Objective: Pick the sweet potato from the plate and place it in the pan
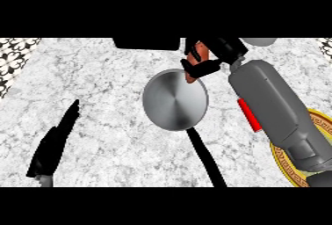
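Observation:
My right hand (217, 55) is curled round the brown-orange sweet potato (200, 53), holding it just above the far rim of the round steel pan (174, 100). The potato's lower end (190, 78) pokes out under the fingers, over the pan's upper right edge. The pan's black handle (206, 158) runs toward the lower edge of the view. A yellow plate (285, 165) with a patterned rim lies at the right, mostly hidden by my right forearm. My left hand (57, 138) rests open at the lower left, fingers straight.
A black object (146, 43) sits at the counter's far edge, just left of my right hand. A grey rounded object (261, 41) shows at the top right. Patterned tiles (16, 57) border the marble counter at the left.

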Controlling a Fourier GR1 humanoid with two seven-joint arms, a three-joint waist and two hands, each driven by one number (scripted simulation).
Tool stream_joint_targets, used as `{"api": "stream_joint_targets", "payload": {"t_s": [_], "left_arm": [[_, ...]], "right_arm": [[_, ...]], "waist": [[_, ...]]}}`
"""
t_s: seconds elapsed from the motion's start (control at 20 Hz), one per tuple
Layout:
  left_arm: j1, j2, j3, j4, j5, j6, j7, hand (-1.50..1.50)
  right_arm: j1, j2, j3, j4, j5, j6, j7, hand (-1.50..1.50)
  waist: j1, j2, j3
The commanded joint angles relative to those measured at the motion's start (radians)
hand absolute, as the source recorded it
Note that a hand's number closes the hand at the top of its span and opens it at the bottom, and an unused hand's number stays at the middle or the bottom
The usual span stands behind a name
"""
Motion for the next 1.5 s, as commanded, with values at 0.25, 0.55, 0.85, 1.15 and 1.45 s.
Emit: {"api": "stream_joint_targets", "payload": {"t_s": [0.25,0.55,0.85,1.15,1.45], "left_arm": [[-0.02,-0.007,0.019,0.031,-0.008,0.003,-0.002,0.0],[-0.015,-0.024,-0.024,0.001,-0.033,0.0,-0.007,0.0],[-0.042,-0.044,-0.054,0.016,-0.045,-0.005,-0.012,0.0],[-0.097,-0.017,-0.017,0.025,-0.008,-0.043,0.014,0.0],[-0.06,-0.044,-0.047,0.019,-0.042,-0.016,0.009,0.0]], "right_arm": [[-0.084,0.25,0.043,0.346,0.092,-0.116,-0.043,1.5],[-0.12,0.255,0.189,0.451,0.141,-0.107,-0.068,1.5],[-0.063,0.256,0.074,0.505,-0.118,0.111,0.081,-1.5],[-0.047,0.256,-0.005,0.428,-0.321,0.049,0.008,-1.5],[-0.064,0.256,-0.105,0.448,-0.459,-0.113,-0.052,-1.5]], "waist": [[0.004,0.007,0.0],[0.044,0.014,0.0],[0.08,0.021,0.0],[0.087,0.019,0.002],[0.069,0.016,0.001]]}}
